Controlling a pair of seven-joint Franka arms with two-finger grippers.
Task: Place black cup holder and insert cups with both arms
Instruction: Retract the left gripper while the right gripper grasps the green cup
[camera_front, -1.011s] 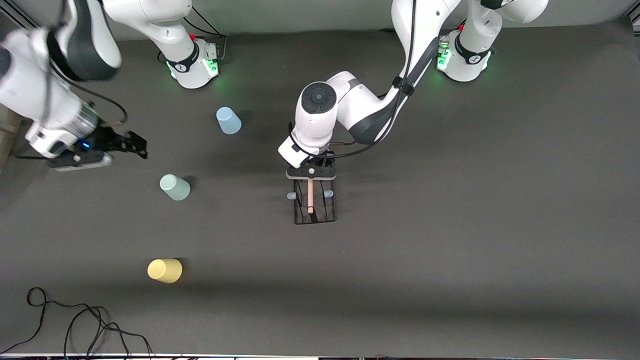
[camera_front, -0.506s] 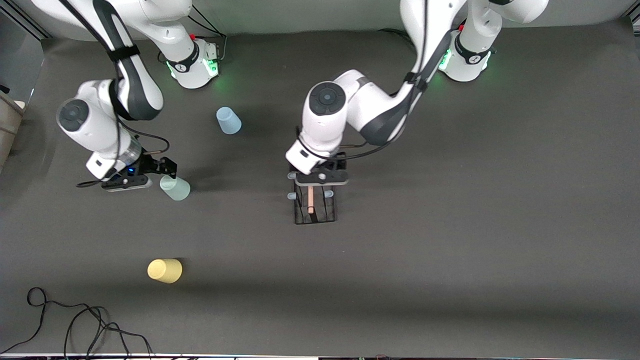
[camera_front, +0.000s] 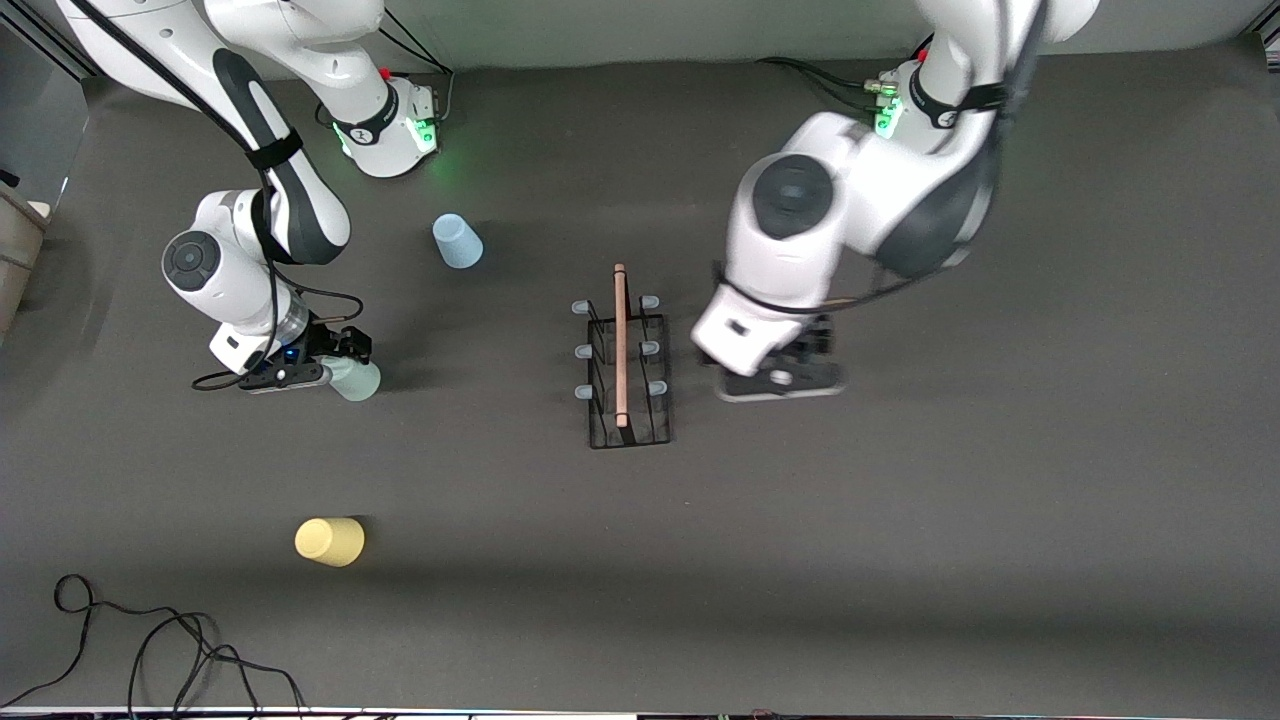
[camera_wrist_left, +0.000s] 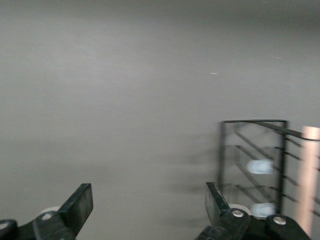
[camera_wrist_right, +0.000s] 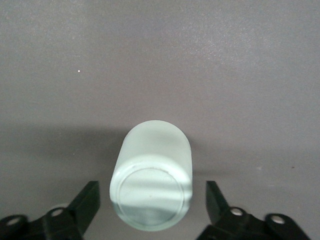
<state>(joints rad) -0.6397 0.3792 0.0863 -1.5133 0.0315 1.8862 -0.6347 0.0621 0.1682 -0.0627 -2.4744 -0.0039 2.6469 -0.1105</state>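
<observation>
My right tool (camera_wrist_right: 150, 190) is released, its two fingers straddling the pale green cup (camera_front: 358, 381) with a sliver of gap on each side, so nothing is grasped yet. The cup sits on the desk (camera_front: 900, 550) toward the right arm's end, its closed base facing my wrist. It looks like thin, light plastic, smooth and tapered. I judge it will slip or buckle if pinched hard, so I would take it across the middle of its wall with a gentle squeeze. My left tool (camera_wrist_left: 148, 195) hangs released and empty over bare desk just beside the black wire rack (camera_front: 625, 370), which stands mid-desk with its wooden handle (camera_front: 620, 345) on top. The blue cup (camera_front: 457, 242) lies farther from the front camera, the yellow cup (camera_front: 329, 541) nearer. The desk is a dark matte mat, with loose cables (camera_front: 150, 650) at its near edge.
</observation>
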